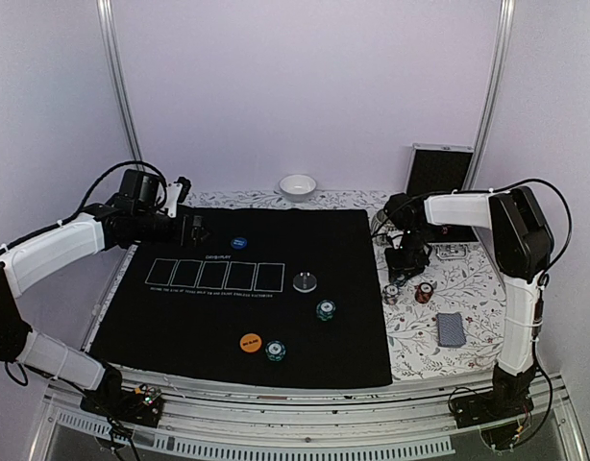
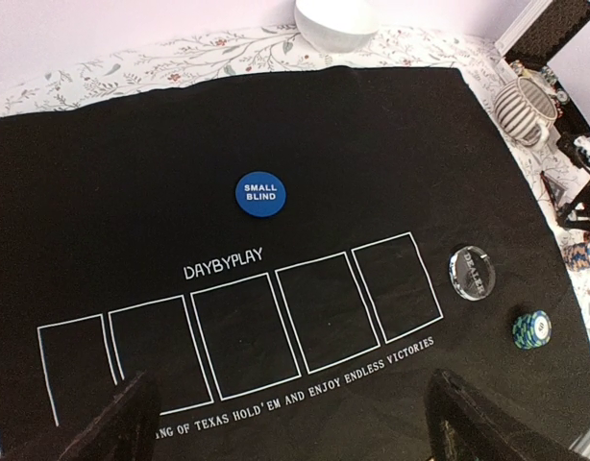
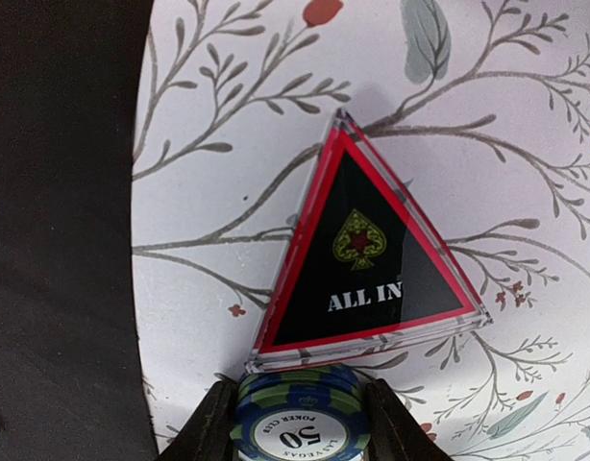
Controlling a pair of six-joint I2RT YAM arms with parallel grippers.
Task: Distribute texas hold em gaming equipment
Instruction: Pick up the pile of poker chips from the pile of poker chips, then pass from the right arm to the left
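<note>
Green-striped chips [image 3: 300, 399] are pinched in the right hand [image 3: 300, 427] while the left hand [image 2: 295, 423] is spread.

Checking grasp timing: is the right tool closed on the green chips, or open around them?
Closed: on the right tool, both fingers press opposite edges of the green chips; no gap shows.

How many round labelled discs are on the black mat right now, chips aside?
3. Blue Small Blind disc beyond the card outlines; clear dealer button just right of them; orange disc near the front edge. The left arm covers the far-left corner of the mat.
</note>
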